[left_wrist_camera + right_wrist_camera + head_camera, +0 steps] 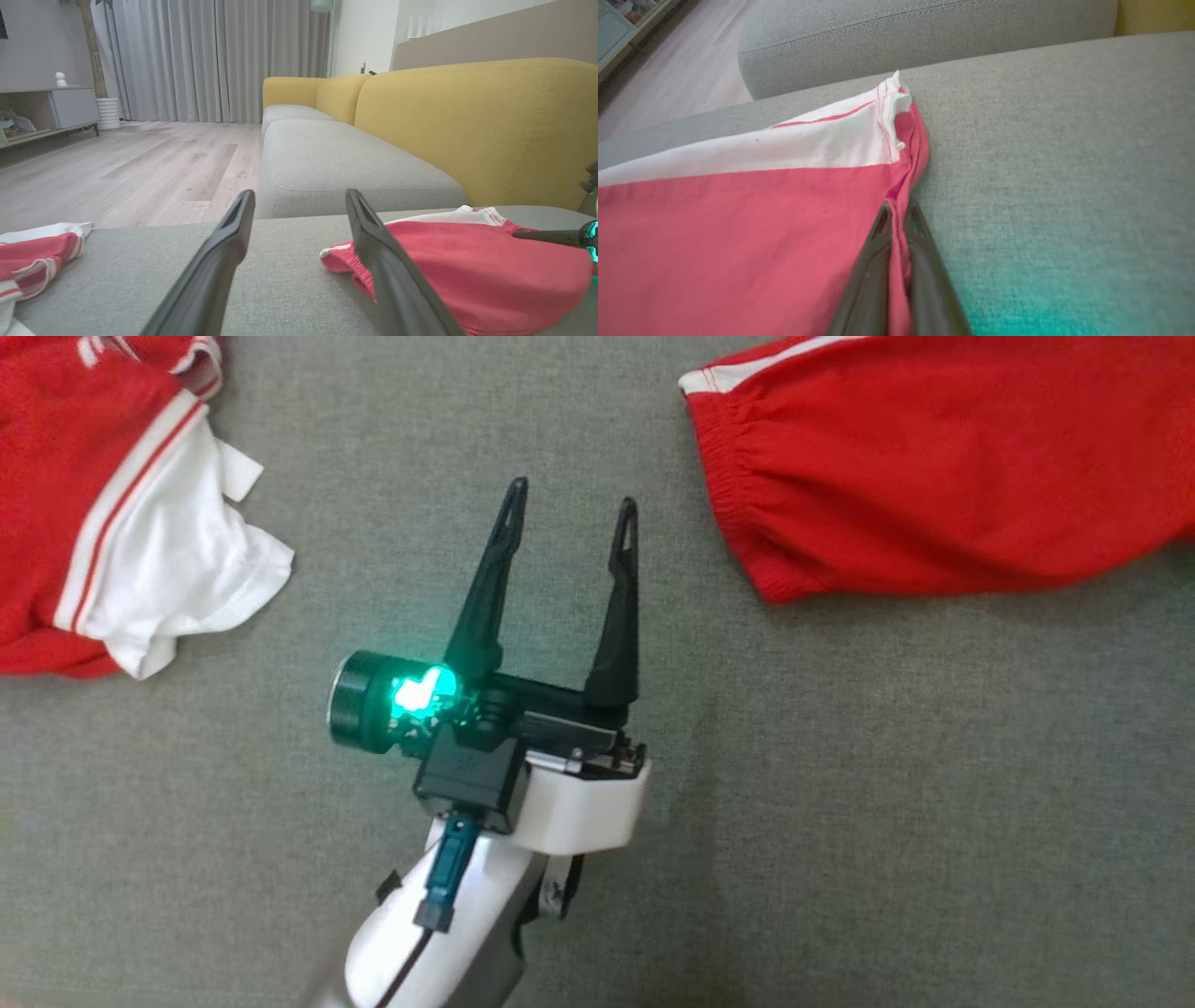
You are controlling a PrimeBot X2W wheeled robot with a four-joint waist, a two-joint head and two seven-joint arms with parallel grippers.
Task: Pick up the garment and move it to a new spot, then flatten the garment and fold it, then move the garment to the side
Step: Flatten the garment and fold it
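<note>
Seemingly pick-up: right gripper point(900, 210) pinched edge of red bundle point(738, 233); left gripper point(571, 497) hung spread, empty; next needed reaching left to garment point(56, 485).

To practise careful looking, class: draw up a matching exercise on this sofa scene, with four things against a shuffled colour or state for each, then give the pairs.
Things
1. left gripper
2. right gripper
3. jersey
4. sofa back

States
a. yellow
b. shut on the red bundle
c. open
d. has a white sleeve

Pairs: 1-c, 2-b, 3-d, 4-a
</note>
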